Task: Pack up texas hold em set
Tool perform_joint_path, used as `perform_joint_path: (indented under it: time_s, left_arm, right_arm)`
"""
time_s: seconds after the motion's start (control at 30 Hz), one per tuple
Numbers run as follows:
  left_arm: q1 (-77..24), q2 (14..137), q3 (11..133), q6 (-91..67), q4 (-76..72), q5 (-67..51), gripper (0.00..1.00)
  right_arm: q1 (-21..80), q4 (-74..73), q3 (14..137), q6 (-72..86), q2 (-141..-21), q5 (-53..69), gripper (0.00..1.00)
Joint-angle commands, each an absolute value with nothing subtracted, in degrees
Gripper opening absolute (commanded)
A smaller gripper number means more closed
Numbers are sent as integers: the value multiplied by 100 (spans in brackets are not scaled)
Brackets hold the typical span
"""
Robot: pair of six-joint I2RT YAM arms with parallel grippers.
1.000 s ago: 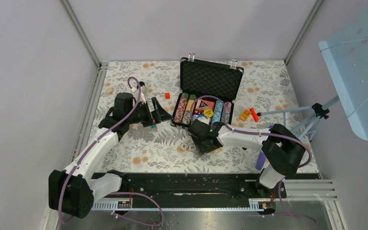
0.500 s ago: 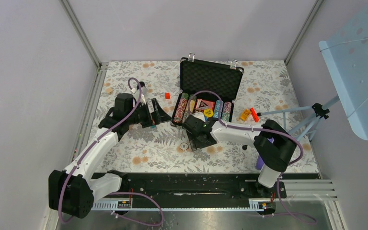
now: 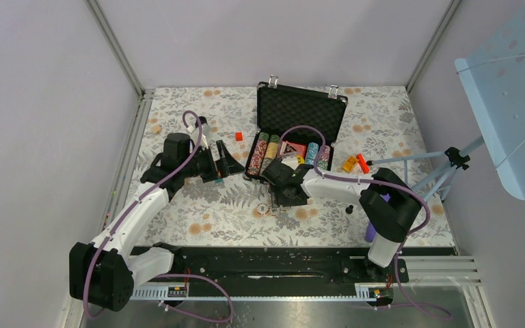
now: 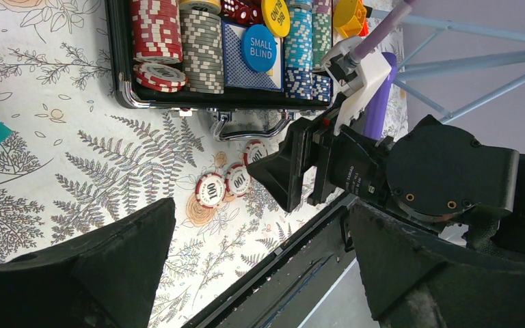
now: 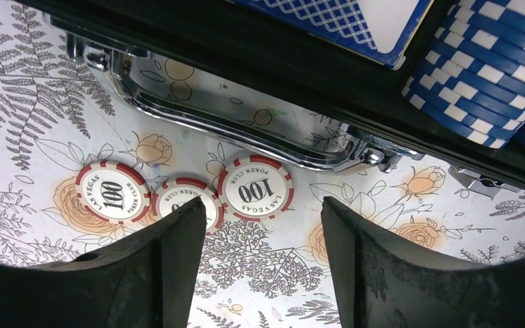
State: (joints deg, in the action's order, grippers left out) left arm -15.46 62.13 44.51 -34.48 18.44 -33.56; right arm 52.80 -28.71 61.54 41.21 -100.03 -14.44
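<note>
Floral-patterned table (image 3: 198, 205), seen from above, with 2 arms reaching out from its near edge. The black briefcase (image 3: 301, 113) lies open at the centre rear, with its foam-lined lid tilted back and its tray toward the arms.

The left gripper (image 3: 229, 162) hangs just left of the briefcase, its jaws spread wide and grasping nothing. The right gripper (image 5: 263, 253) is poised low over the cloth just in front of the case, jaws parted with nothing between them.

Inside the tray:
- Rows of striped poker chips (image 4: 202, 41) lie on edge, in red, grey, blue and green.
- A blue-backed card deck (image 4: 236, 75) sits between the rows.
- On the deck rests a round blue button (image 4: 258, 48) marked SMALL BLIND, and just beside it a yellow button (image 4: 275, 14).

The silver handle (image 5: 246, 137) projects from the tray's front wall. 3 loose red-and-white chips (image 5: 256, 188), each marked 100, lie flat in a close row on the cloth just in front of the handle, outside the case. One of the right gripper's fingers (image 5: 157, 260) hides part of the middle chip; whether it touches cannot be told.
</note>
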Motion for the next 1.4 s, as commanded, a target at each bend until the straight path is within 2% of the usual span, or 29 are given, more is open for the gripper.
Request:
perform_joint_path:
  time_s: [0.0, 0.67, 1.13, 1.37]
  left_arm:
    - [-1556, 6145, 4623, -3375, 1745, -3292, 98]
    - [-1550, 6196, 4641, -3358, 1750, -3309, 98]
    - [-1547, 6214, 4649, -3366, 1741, -3331, 98]
    - [-1546, 6206, 4641, -3368, 1732, -3342, 98]
  right_arm:
    - [5187, -2863, 6374, 4438, -10144, -1587, 70]
    - [5159, -3399, 6495, 4642, -10678, -2012, 70]
    - [5184, -3355, 5928, 4576, -10583, -1952, 56]
    - [5328, -3345, 5571, 4565, -10216, -1977, 52]
